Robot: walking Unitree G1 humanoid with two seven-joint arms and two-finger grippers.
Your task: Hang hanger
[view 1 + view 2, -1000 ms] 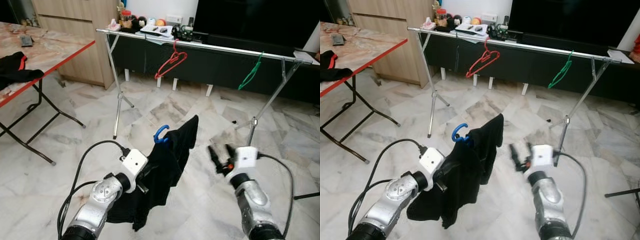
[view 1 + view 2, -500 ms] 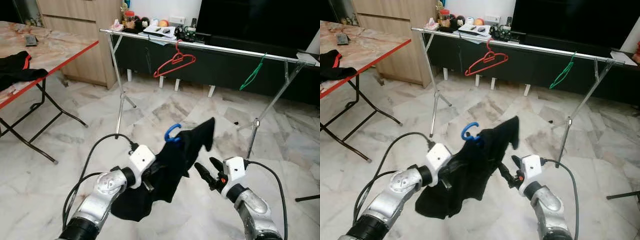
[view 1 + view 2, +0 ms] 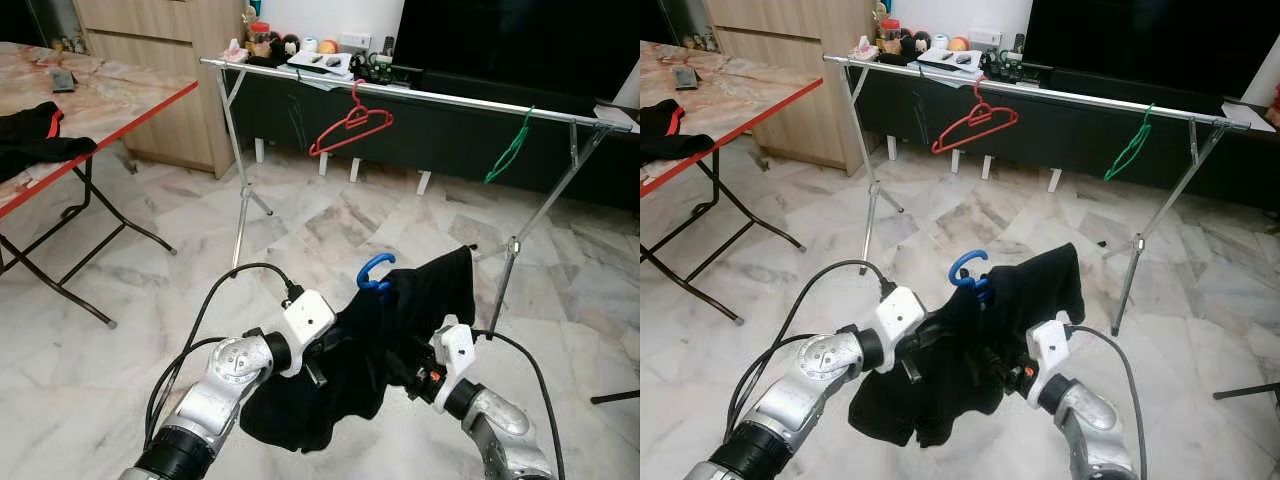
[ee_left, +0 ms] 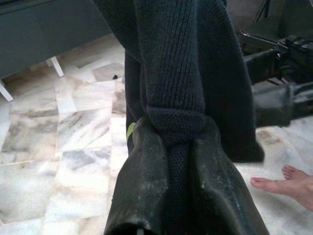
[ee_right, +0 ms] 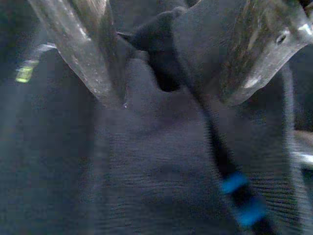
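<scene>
A: Left gripper (image 4: 173, 161)?
B: Jaws pressed together, pinching the black knit garment (image 3: 400, 325), a fold bunched between its 2 fingers (image 4: 146, 181). Garment hangs off the blue hanger (image 3: 373, 270), only the hook sticking up above the cloth, over the marble floor (image 3: 150, 260), in front of the robot between both arms.

A: Right gripper (image 5: 166, 63)?
B: Pushed into the garment from the robot's right. Jaws spread, cloth between and against the fingers (image 5: 80, 54); a blue bit of hanger sits in the fabric just past them. Not closed on anything that I can see.

A: Where does it go?
B: Metal clothes rail (image 3: 420, 95) well beyond, in front of the dark TV cabinet (image 3: 440, 130). 3 hangers on it: dark hanger and red hanger (image 3: 350, 125) toward the left end, green hanger (image 3: 508, 150) toward the right end.

A: Other stuff?
B: Folding surface with red edge (image 3: 110, 125) at far left, dark clothing (image 3: 30, 135) on its near left edge. A person's bare toes (image 4: 286, 183) on the floor in the left wrist view.

A: Any writing, brands?
B: None readable.
</scene>
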